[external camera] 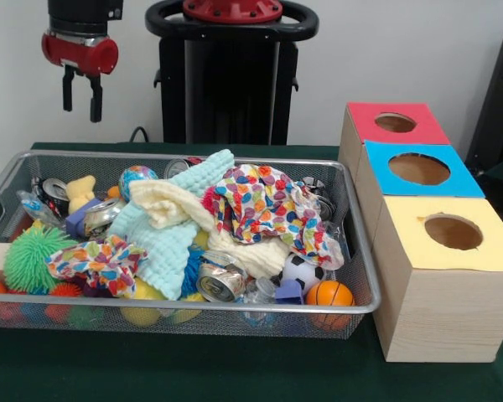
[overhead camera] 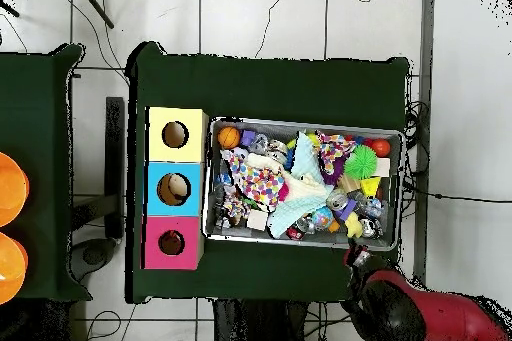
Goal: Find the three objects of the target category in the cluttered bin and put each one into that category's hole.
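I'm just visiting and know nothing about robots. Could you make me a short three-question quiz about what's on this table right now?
1. True or false: the gripper is holding something from the bin.
2. Which box stands nearest the orange ball in the front view? A) red B) blue C) yellow
3. What colour is the spiky ball at the bin's other end?

Key:
1. False. It hangs open and empty above the bin's far corner.
2. C, the yellow box; the blue box and the red box stand further back.
3. Green.
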Action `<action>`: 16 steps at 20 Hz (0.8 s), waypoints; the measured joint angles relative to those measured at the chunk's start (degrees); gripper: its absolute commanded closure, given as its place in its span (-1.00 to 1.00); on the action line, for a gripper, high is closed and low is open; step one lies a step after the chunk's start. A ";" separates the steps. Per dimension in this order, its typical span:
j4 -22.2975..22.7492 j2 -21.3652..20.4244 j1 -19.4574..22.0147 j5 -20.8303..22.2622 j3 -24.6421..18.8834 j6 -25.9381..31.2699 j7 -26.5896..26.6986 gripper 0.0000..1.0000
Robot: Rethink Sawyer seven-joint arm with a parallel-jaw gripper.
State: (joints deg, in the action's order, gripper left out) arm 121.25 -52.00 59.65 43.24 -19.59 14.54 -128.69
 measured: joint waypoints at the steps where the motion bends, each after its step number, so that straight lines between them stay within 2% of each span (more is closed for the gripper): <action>1: 0.14 -0.18 0.20 -0.26 -0.34 0.22 0.00 -1.00; 6: 1.11 -1.54 1.48 -2.48 -2.32 3.36 0.00 -1.00; 11: 1.43 -3.75 3.37 -5.86 -5.50 11.61 0.09 -1.00; 16: 1.42 -5.31 4.55 -7.26 -8.06 17.17 0.30 -1.00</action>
State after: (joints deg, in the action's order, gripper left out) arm 122.66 -57.31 64.20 35.98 -27.65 31.71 -128.40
